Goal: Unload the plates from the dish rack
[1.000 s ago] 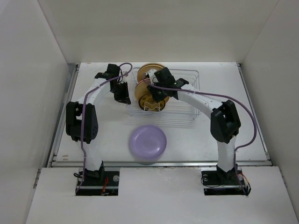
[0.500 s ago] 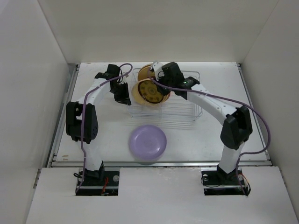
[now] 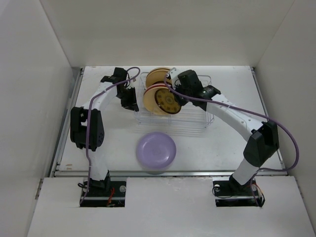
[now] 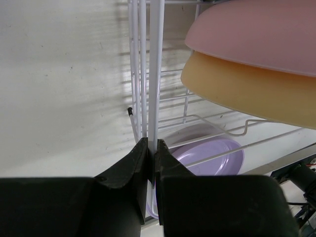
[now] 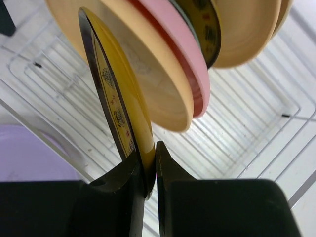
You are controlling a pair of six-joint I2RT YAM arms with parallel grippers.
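Over the middle of the rack (image 3: 193,117), the right hand (image 5: 150,167) is clamped on the rim of the yellow plate (image 5: 114,101). This plate stands on edge and tilted, and in the top view its brown-patterned face turns toward the near side. Whether its lower edge touches the rack, I cannot tell from these views. Just behind it a tan plate (image 5: 153,74) and a pink plate (image 5: 190,59) stand upright, close against each other. Further back come a dark-rimmed plate (image 5: 205,24) and a second tan plate (image 5: 247,29).

The left hand (image 4: 152,148) is at the rack's left side, closed tight on a white upright wire (image 4: 157,74).

A lavender plate (image 3: 156,149) lies flat on the desk (image 3: 118,148), just in front of the rack and apart from both hands.
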